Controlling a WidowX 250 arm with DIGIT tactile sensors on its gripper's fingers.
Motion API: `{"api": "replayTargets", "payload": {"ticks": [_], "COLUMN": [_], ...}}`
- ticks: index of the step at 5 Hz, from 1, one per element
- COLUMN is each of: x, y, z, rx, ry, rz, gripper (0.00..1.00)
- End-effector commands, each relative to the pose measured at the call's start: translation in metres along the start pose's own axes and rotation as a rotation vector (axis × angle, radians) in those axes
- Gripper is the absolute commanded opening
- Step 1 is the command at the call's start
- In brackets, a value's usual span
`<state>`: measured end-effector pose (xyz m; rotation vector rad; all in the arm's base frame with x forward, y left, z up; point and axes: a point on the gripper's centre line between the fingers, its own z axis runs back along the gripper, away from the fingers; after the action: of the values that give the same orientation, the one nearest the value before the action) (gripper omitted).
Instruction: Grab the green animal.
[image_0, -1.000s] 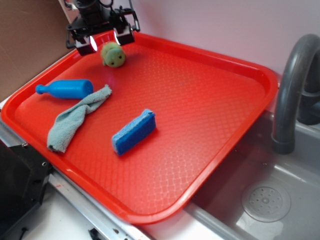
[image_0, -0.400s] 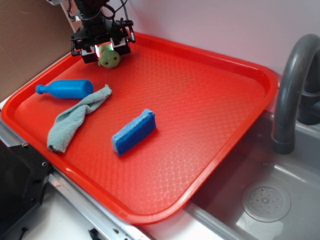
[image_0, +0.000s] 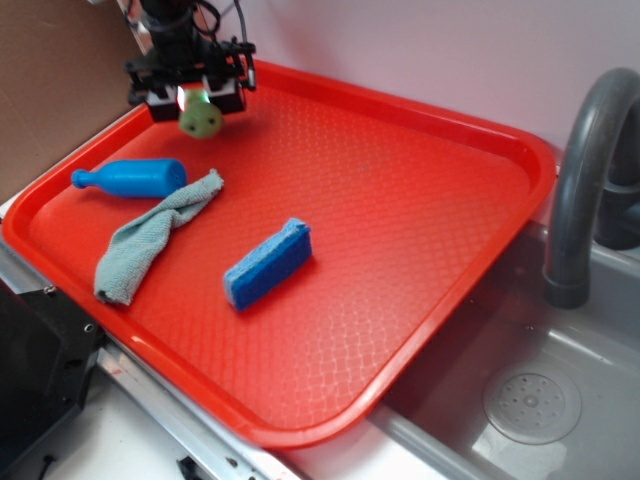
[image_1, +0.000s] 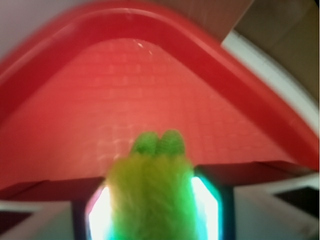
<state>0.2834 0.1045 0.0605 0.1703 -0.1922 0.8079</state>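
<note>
Green animal (image_0: 201, 121) sits between the claw (image_0: 195, 98) fingers at the red tray's (image_0: 420, 110) far-left corner — the wrist view shows both pads pressed against its fuzz, claw closed on it. It hangs straight below. Count: one animal, one blue bottle (image_0: 130, 178), one teal cloth (image_0: 150, 237), one blue sponge (image_0: 267, 263).

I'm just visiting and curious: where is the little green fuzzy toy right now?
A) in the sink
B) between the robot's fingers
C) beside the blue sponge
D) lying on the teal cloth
B: the green animal sits clamped in the gripper, its fuzz filling the wrist view.
</note>
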Motion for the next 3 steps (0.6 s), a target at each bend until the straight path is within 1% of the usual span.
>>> {"api": "replayTargets", "payload": {"ticks": [1, 2, 3], "x": [-0.025, -0.055, -0.078], "y": [-0.018, -0.019, -0.012], "z": [0.107, 0.142, 0.167], "rx": [-0.211, -0.286, -0.326], "ry": [0.03, 0.072, 0.093], "rz": [-0.336, -0.451, -0.5], "gripper": [0.0, 0.0, 0.0]}}
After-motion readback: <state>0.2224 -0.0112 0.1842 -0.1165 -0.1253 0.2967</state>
